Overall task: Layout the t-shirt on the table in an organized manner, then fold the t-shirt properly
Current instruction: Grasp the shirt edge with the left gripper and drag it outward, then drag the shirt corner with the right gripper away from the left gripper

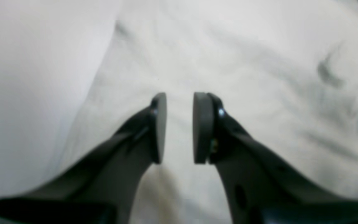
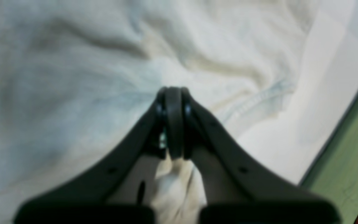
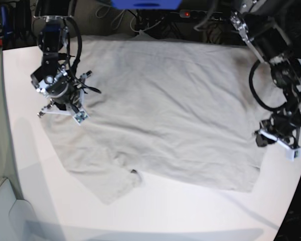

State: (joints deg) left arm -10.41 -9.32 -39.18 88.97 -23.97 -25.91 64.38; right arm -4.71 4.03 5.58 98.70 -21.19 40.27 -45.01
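The light grey-beige t-shirt (image 3: 170,110) lies spread across the white table (image 3: 190,211), with one short sleeve (image 3: 108,183) pointing to the near left. At the shirt's left edge my right gripper (image 3: 65,106) is shut, and the right wrist view shows the gripper (image 2: 173,124) with nothing pinched between its fingers. My left gripper (image 3: 262,138) hangs over the shirt's right edge. In the left wrist view the left gripper (image 1: 179,127) is nearly shut, its pads a little apart over the wrinkled t-shirt (image 1: 244,62), with nothing between them.
Bare table (image 1: 26,77) borders the cloth in the left wrist view. The table's curved edge (image 2: 337,124) runs close to the shirt's hem, with green floor (image 2: 353,155) beyond. Cables and a power strip (image 3: 190,14) lie behind the table's far edge.
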